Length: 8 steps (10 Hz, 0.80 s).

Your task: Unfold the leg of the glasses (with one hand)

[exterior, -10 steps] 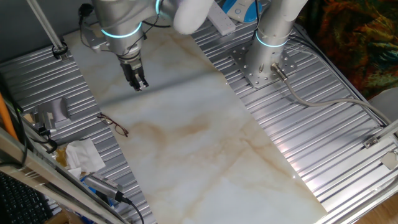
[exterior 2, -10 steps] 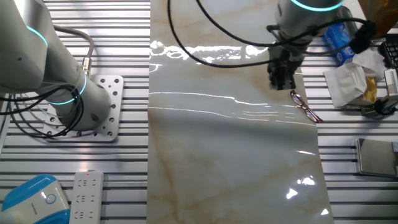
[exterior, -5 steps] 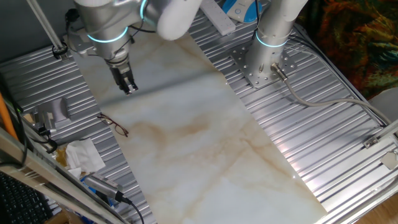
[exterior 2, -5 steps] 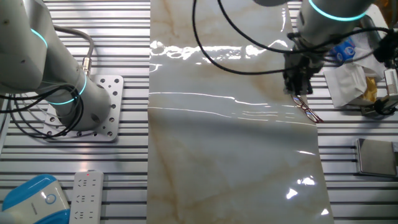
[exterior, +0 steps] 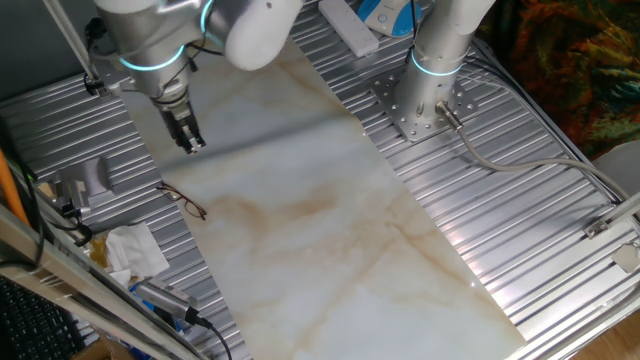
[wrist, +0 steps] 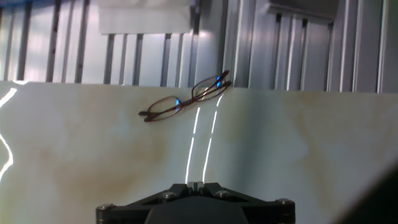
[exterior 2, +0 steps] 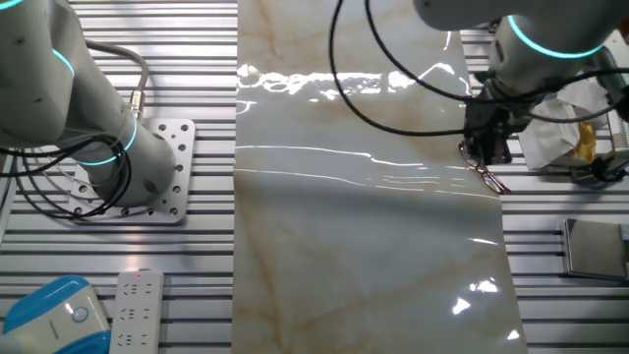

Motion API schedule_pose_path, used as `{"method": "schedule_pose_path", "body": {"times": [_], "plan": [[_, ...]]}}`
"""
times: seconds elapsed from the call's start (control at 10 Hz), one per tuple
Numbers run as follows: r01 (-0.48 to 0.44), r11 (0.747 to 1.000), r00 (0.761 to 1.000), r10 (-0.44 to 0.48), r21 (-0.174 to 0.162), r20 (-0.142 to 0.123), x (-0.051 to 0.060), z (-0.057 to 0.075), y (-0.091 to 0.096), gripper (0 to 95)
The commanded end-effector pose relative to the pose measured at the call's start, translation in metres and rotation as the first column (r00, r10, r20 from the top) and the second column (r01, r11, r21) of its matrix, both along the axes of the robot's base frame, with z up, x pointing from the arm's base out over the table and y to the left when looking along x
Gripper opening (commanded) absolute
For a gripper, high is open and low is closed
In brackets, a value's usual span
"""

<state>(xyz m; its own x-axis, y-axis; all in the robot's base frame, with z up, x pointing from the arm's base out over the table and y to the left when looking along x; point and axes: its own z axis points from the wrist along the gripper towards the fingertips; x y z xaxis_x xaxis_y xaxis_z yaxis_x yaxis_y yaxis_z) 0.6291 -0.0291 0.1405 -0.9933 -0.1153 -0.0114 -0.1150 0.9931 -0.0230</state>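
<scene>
Closest in, the gripper (wrist: 194, 184) hangs above the marble slab (wrist: 298, 149) with its fingers pressed together on nothing, and straight ahead, well clear of it, the glasses (wrist: 185, 97) lie folded at the slab's far edge, long axis crosswise, right end tipped slightly farther away.

Claw (exterior: 194, 146) moved twd glasses (exterior: 187, 203).
</scene>
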Motion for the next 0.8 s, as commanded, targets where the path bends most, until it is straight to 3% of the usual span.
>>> {"method": "schedule_pose_path", "body": {"times": [0.1,0.6,0.8], "plan": [[-0.001,1.000,1.000,0.001,0.003,-0.004,0.010,-0.001,0.000,0.0],[0.000,1.000,1.000,0.000,0.008,0.000,0.034,-0.014,0.003,0.0],[0.005,1.000,1.000,-0.005,0.012,-0.004,0.041,-0.013,0.005,0.0]]}}
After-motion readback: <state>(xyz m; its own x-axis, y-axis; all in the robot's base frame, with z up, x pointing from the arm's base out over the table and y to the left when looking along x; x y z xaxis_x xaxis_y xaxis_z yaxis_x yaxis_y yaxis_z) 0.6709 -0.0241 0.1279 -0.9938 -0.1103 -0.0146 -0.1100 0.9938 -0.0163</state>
